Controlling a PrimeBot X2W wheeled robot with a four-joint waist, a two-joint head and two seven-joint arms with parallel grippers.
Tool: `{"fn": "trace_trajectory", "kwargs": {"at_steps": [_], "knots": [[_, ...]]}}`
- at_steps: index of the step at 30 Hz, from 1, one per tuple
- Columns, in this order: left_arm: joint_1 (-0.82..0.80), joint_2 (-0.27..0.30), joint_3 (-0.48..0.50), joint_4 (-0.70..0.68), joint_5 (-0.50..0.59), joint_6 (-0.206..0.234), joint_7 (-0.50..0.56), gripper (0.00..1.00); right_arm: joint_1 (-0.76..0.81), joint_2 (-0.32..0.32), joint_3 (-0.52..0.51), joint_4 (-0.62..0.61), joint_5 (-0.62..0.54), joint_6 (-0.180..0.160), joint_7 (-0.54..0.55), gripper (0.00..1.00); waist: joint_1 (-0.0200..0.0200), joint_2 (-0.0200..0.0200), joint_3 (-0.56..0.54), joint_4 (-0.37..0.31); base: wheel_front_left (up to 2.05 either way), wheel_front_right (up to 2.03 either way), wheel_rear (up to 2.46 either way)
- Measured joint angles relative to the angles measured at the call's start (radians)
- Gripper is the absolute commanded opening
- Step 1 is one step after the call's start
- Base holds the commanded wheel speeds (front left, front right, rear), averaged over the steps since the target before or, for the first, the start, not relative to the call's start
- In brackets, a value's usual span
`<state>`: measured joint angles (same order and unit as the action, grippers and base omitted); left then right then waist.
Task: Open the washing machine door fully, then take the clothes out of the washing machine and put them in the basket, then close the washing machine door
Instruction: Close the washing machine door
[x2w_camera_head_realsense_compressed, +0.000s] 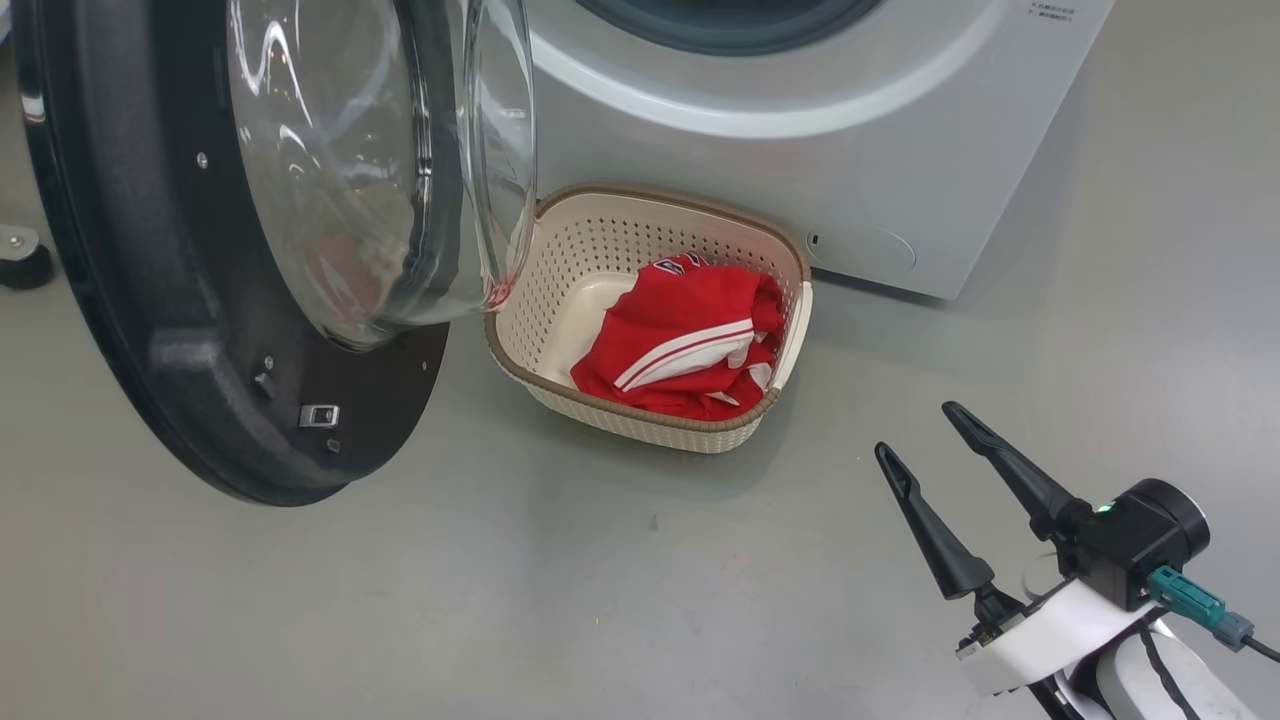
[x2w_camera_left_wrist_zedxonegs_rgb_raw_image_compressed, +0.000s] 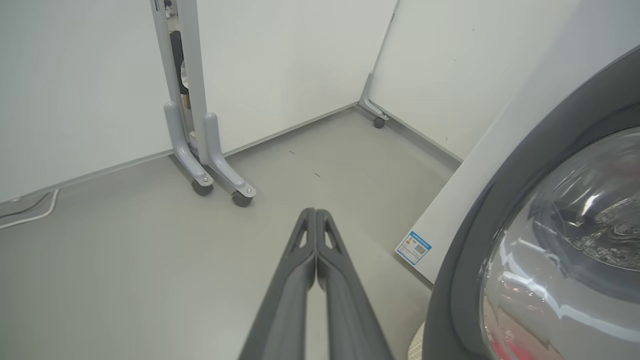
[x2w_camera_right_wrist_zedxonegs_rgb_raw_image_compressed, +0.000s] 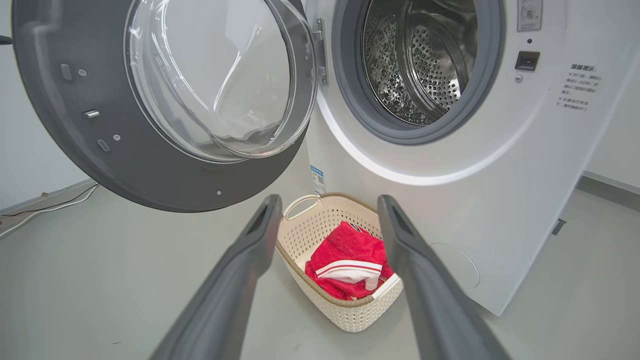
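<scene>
Washing machine door (x2w_camera_head_realsense_compressed: 140, 300) stands open at left. Its glass bowl overhangs the left rim of the basket (x2w_camera_head_realsense_compressed: 600, 240), blurring that corner. Clothes (x2w_camera_head_realsense_compressed: 690, 340) lie in the basket, just before the washing machine (x2w_camera_head_realsense_compressed: 800, 130). Right gripper (x2w_camera_head_realsense_compressed: 917, 429): spread, holding nothing, near right. Left gripper (x2w_camera_left_wrist_zedxonegs_rgb_raw_image_compressed: 315, 214): pressed together beside the door's outer face. Wheeled partition feet (x2w_camera_left_wrist_zedxonegs_rgb_raw_image_compressed: 220, 180) stand beyond.

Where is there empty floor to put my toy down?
Bare grey floor lies between the black-rimmed round glass door, the cream perforated plastic basket and the right gripper. Crowded: the basket tucks beneath the door, beside the white washing machine.
</scene>
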<state>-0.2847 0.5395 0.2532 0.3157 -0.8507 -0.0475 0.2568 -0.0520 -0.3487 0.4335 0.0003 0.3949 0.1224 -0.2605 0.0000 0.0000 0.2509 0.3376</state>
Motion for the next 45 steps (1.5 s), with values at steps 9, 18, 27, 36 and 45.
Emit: {"fn": "trace_trajectory", "kwargs": {"at_steps": [9, 18, 27, 36, 45], "knots": [[-0.097, -0.166, 0.042, 0.040, -0.276, 0.053, 0.182, 0.00, 0.000, -0.002, -0.010, 0.000, 0.000, 0.000, 0.000, 1.00, 0.0000, 0.0001, 0.007, -0.008, 0.00, 0.00, 0.00], [-0.146, -0.251, 0.092, 0.050, -0.492, 0.131, 0.368, 0.00, 0.000, -0.005, -0.018, 0.000, 0.000, 0.000, 0.000, 1.00, 0.0000, 0.0000, 0.006, -0.005, 0.00, 0.00, 0.00], [-0.161, -0.315, 0.087, -0.016, -0.643, 0.148, 0.548, 0.00, 0.000, -0.005, -0.018, 0.000, 0.000, 0.000, 0.000, 1.00, 0.0000, 0.0001, 0.006, 0.005, 0.00, 0.00, 0.00], [-0.155, -0.315, 0.074, -0.078, -0.692, 0.157, 0.646, 0.00, 0.000, -0.005, -0.018, 0.000, 0.000, 0.000, 0.000, 1.00, 0.0000, 0.0000, 0.005, 0.008, 0.00, 0.00, 0.00], [-0.125, -0.342, 0.058, -0.139, -0.734, 0.162, 0.705, 0.00, 0.000, -0.003, -0.019, 0.002, 0.000, 0.000, 0.000, 1.00, 0.0000, 0.0001, 0.004, 0.006, 0.00, 0.00, 0.00]]}}
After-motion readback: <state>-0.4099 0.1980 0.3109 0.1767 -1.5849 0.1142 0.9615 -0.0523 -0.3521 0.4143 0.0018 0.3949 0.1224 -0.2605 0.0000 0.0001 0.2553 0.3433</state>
